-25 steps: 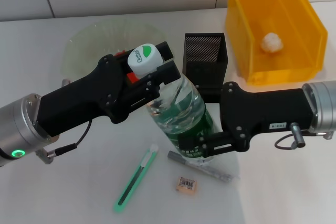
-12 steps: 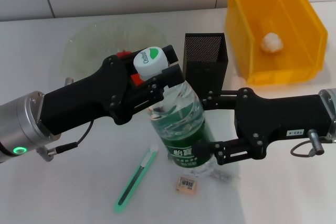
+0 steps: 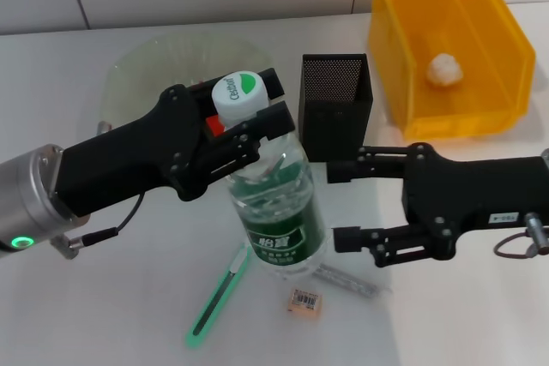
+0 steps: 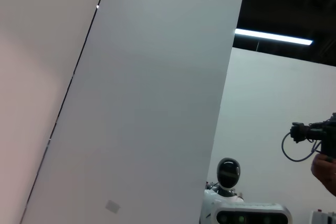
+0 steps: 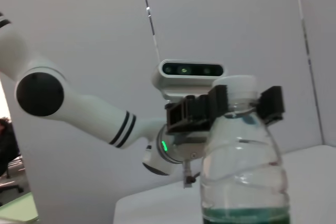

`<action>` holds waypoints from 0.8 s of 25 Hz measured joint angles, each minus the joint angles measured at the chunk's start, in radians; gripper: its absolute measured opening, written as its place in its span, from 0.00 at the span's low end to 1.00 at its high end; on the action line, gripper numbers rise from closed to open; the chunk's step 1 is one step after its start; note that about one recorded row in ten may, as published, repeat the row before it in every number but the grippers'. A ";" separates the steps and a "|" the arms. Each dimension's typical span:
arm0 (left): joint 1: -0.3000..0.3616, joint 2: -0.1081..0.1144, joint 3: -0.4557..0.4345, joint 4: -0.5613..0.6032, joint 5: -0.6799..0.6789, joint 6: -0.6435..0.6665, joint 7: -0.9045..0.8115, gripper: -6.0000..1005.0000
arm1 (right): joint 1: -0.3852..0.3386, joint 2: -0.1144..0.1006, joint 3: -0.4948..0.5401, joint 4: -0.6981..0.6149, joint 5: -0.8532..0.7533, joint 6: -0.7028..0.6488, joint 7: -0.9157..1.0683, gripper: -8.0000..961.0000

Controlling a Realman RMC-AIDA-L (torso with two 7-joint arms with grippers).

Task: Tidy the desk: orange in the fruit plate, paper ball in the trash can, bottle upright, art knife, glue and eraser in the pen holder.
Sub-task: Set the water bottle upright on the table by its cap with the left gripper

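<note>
We see the water bottle (image 3: pixel 276 212) upright above the desk before the pen holder (image 3: pixel 334 107), left gripper (image 3: pixel 257 115) clenched at its neck; right gripper (image 3: pixel 341 203) released beside it. Cap reads "Cestbon".

The head view looks down and forward from above onto the desk (image 3: pixel 77 66), fairly near, with both arms reaching in from the lower sides of the frame. The left wrist view faces up and away at wall panels and a distant robot (image 4: pixel 229 192) at lower right, sharing nothing with the head view. The right wrist view sits low and close, looking level at the bottle (image 5: pixel 242 166), which the head view shows at centre (image 3: pixel 274 212)
</note>
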 joint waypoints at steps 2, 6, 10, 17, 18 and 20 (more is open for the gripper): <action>0.014 0.001 -0.002 0.023 0.000 -0.003 0.002 0.44 | -0.008 -0.001 0.025 -0.001 -0.016 -0.007 0.000 0.83; 0.091 0.009 -0.016 0.132 0.000 -0.025 0.017 0.45 | -0.040 -0.002 0.128 -0.005 -0.093 -0.035 -0.012 0.83; 0.152 0.017 -0.055 0.171 -0.001 -0.055 0.088 0.46 | -0.079 0.004 0.196 0.000 -0.113 -0.043 -0.059 0.83; 0.193 0.013 -0.076 0.166 -0.001 -0.161 0.210 0.47 | -0.097 0.007 0.212 0.022 -0.117 -0.035 -0.080 0.83; 0.196 0.008 -0.076 0.166 -0.001 -0.198 0.228 0.47 | -0.096 0.006 0.213 0.030 -0.117 -0.035 -0.085 0.83; 0.197 0.006 -0.074 0.166 -0.001 -0.225 0.237 0.47 | -0.095 0.006 0.213 0.032 -0.118 -0.033 -0.088 0.83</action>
